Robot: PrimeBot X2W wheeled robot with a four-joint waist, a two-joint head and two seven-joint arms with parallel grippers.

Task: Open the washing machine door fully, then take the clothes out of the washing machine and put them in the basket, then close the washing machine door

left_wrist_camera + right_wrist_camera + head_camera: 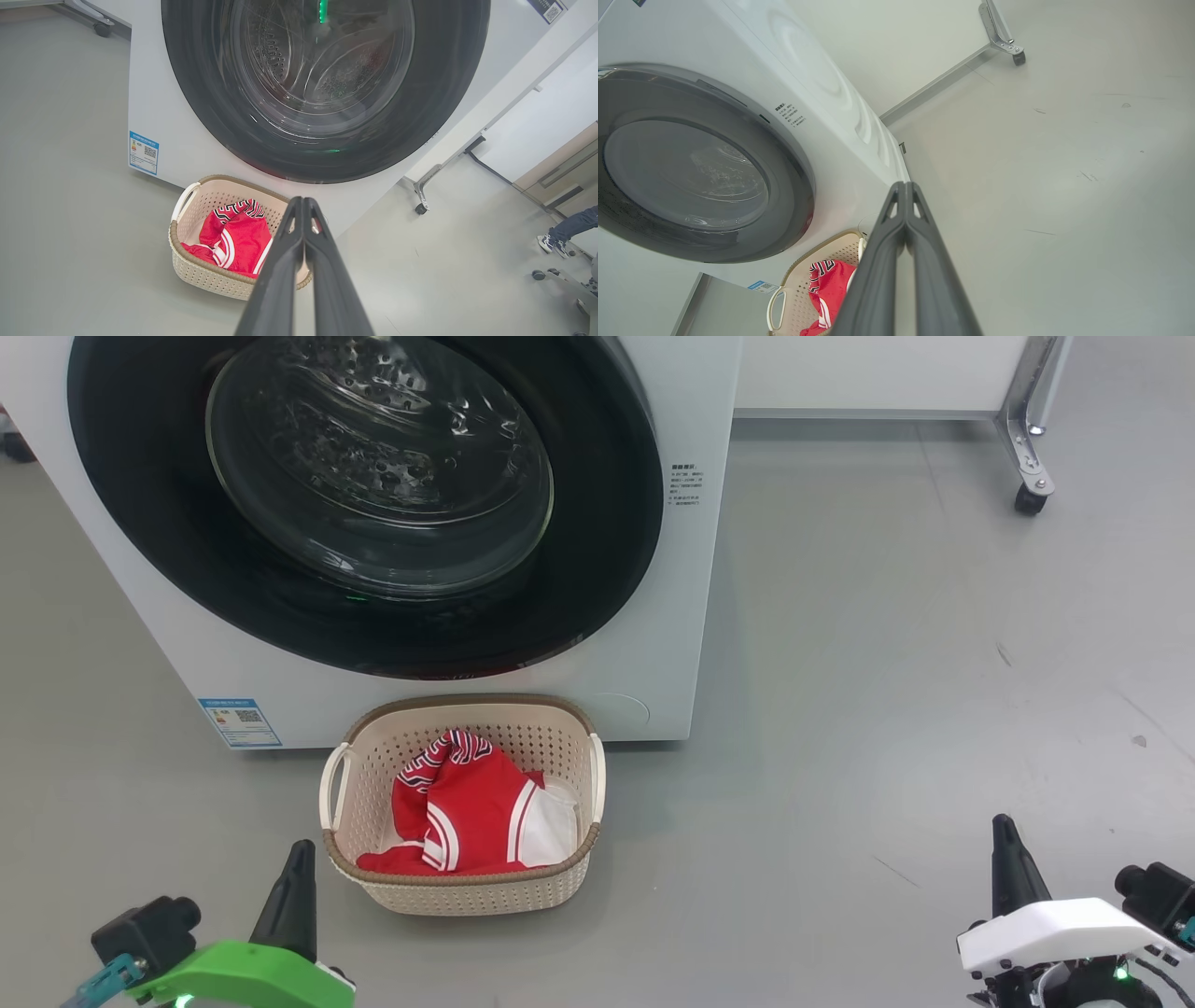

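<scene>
So the washing machine door (378, 467) is sitting flat against the front of the washing machine (672, 644), glass bowl facing straight out, and it fills most of the upper left of the head view. The basket (467, 894) is on the grey floor (887, 709) in the lower middle of the frame, just in front of the machine's base. Its long axis runs left-right across the frame, parallel to the machine front, with a white handle at each end. The clothes (467, 812) are bunched inside it, red with white stripes, lettered edge toward the top of the frame. Left hand (301, 849) is at the lower left and right hand (1004, 823) at the lower right. Both point up the frame with fingers pinched together on nothing, apart from the basket.
</scene>
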